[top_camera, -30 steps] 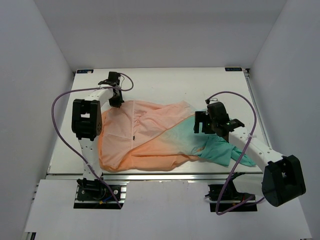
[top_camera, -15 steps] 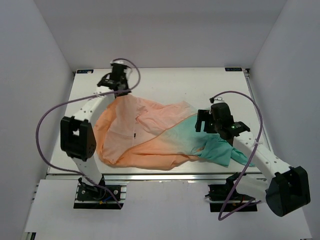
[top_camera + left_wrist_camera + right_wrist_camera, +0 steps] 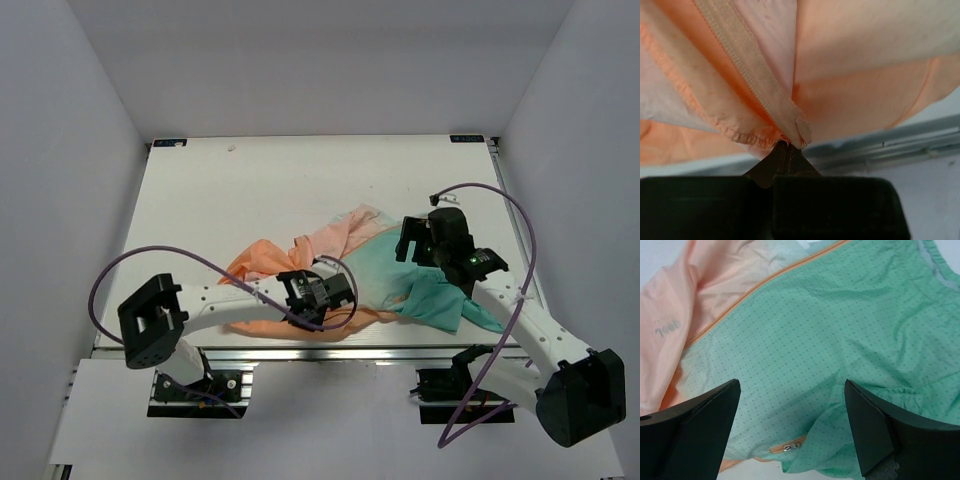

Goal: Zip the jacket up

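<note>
On the jacket (image 3: pixel 805 340), grey lettering (image 3: pixel 662 330) is illegible.

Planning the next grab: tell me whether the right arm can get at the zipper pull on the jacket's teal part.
Probably yes. The right pincer is open above the teal fabric of the jacket, and the small metal zipper pull lies uncovered right in front of it, at a fold's edge. Nothing sits over it.

A lab test cell: white table (image 3: pixel 300 170) boxed in by plain white walls (image 3: pixel 320 60), aluminium rail (image 3: pixel 380 352) at its edge.
</note>
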